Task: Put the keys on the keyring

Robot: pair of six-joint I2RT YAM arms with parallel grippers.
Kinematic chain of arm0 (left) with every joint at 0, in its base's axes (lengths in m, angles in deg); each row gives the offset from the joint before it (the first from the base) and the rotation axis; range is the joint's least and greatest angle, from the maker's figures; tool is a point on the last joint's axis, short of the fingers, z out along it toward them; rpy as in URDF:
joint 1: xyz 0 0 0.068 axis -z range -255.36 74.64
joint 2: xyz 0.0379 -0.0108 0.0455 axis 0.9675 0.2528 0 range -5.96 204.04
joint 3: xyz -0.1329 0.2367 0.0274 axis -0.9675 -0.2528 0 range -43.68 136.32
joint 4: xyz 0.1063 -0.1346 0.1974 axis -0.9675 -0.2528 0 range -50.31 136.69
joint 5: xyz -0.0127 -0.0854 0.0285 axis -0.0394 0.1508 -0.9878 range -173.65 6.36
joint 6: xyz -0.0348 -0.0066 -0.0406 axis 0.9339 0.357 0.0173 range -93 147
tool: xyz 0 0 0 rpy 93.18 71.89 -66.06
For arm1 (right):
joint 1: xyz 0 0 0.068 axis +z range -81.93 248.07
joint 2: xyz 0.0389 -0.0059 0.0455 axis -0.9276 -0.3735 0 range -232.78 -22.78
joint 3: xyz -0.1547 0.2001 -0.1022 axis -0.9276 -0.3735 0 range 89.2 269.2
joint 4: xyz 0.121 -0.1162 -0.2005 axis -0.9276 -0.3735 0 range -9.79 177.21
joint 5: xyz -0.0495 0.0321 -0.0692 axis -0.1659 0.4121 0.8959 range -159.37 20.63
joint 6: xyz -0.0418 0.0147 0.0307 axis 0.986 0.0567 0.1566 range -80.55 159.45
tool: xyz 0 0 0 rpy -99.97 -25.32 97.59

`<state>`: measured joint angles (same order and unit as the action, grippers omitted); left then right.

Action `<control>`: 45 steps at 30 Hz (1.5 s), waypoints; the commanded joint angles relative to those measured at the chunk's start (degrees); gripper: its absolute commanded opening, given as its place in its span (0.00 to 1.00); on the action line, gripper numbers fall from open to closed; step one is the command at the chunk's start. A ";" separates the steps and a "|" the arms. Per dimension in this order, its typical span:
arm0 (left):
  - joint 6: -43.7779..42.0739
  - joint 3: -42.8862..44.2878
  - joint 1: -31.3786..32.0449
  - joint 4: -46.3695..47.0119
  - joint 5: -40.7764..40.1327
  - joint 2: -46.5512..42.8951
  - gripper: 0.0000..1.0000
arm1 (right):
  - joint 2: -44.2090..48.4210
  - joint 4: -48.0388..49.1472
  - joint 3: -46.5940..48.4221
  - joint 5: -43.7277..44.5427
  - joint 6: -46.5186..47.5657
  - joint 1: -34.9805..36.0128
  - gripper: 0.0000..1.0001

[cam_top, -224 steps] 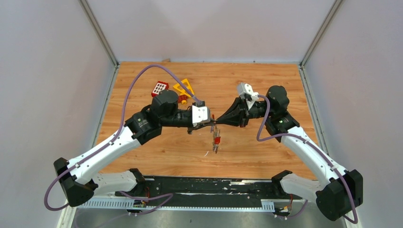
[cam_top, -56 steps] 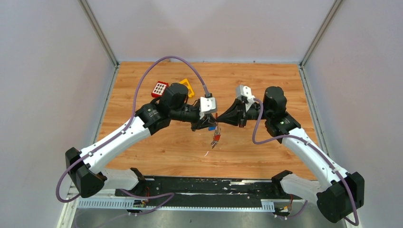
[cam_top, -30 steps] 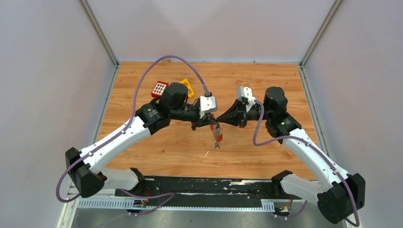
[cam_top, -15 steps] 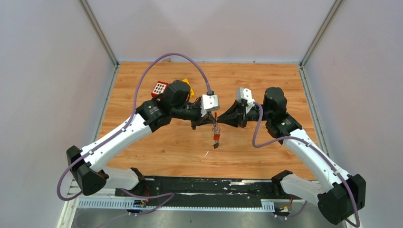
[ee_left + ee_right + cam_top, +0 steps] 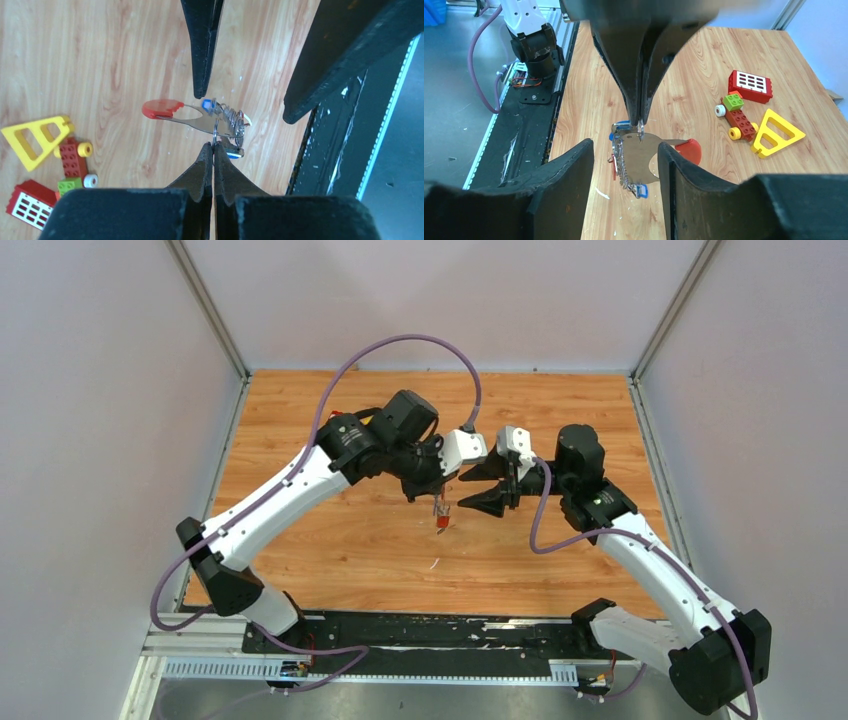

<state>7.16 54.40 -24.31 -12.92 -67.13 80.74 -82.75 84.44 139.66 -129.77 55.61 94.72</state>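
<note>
Two white-and-black robot arms lean in over the pale wooden surface (image 5: pixel 330 550) and meet nose to nose above its middle, the left arm (image 5: pixel 290 490) reaching across and down, the right arm (image 5: pixel 640 550) coming in from the other side. Left jaws are pinched tight on the thin wire loop at the top of the keyring (image 5: pixel 220 122), a small dangling bundle of a flat silver plate with a red end, a coil and bits of blue. It hangs clear above the surface, so my read is the left side plays hanger while the other side does the fiddly work. Right jaws stand apart, one finger either side of the bundle and touching nothing in the right wrist view: a release or a fresh line-up, I can't say which. Tiny blue-headed keys (image 5: pixel 640 189) sit in among the bundle; whether they are truly threaded onto the loop is too small to tell. Around it all: a black rail (image 5: pixel 430 635) along the near edge, then, well apart from the action, a yellow triangular toy frame (image 5: pixel 776 132), a red square block with white buttons (image 5: pixel 751 85) and a short run of red, yellow and green bricks (image 5: pixel 736 117). None of those blocks anything. The real crowding is the two sets of jaws themselves, tip to tip around one very small dangling target.
</note>
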 commanded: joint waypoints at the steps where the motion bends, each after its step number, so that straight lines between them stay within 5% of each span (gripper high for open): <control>1: 0.95 6.40 0.74 -9.60 -2.37 3.62 0.00 | 0.16 1.54 0.39 -0.15 0.19 0.07 0.51; 16: 2.86 5.37 1.77 -5.76 3.73 2.36 0.00 | -3.09 7.49 -1.32 -4.61 -4.93 0.67 0.48; 35: 3.49 2.21 1.77 -2.38 5.35 0.07 0.00 | -5.84 9.27 -0.88 -6.13 -7.28 2.52 0.22; 45: 3.17 1.48 1.78 -1.45 5.46 -0.97 0.00 | -6.33 8.83 -0.97 -6.90 -6.59 2.53 0.22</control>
<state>9.85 55.89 -22.85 -17.86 -63.18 83.45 -88.47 92.20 138.56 -134.73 48.73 96.84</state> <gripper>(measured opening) 0.007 0.221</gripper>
